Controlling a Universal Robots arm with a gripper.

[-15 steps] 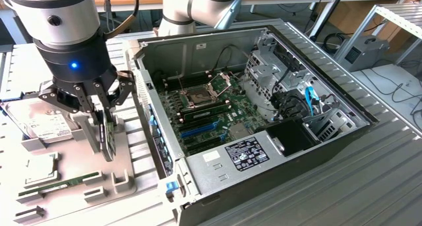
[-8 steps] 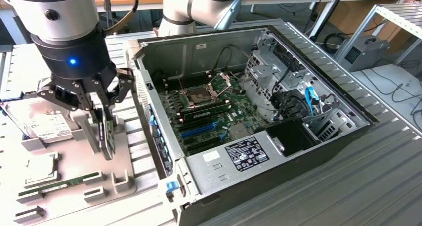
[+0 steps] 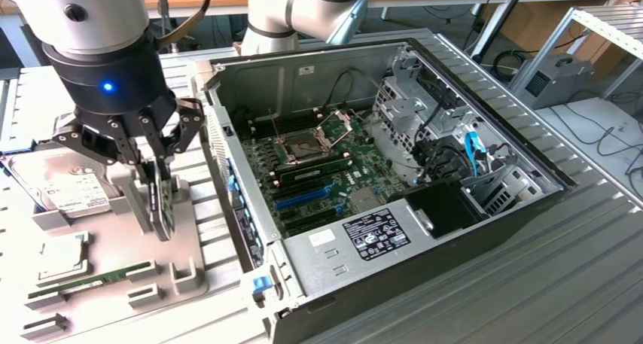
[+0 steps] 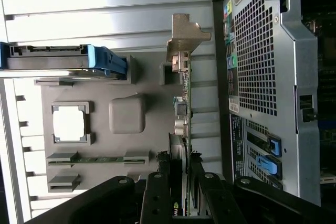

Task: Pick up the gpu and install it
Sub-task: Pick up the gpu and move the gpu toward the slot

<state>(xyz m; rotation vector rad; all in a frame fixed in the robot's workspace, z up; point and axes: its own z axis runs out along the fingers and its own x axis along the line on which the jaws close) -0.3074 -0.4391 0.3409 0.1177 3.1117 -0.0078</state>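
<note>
Gripper sits closest in the wrist view. Its fingers straddle the gpu, one each side, pads against the card's faces near its upper edge. You can read that as clamped on the card, not released. The exterior view agrees, w/ the fingers converging on the top of the dark card.

Where the gpu is: held on edge above the grey tray, out of its holder, on the side nearest the case, w/ the silver bracket end pointing away from the gripper. Its lower edge looks like it's clear of the tray. It has come up, so treat it as lifted.

Other parts on the tray are well apart from the fingers:
- hdd
- cpu
- ram

The case lies open on the exterior view's right of the tray, board exposed. The blue slots show no card in them.

Progress, as a judgement: early.
- Done: approach, grip & lift of the right part.
- Not done: card isn't over the case, and nothing is seated in a slot. The whole install half is left.
</note>
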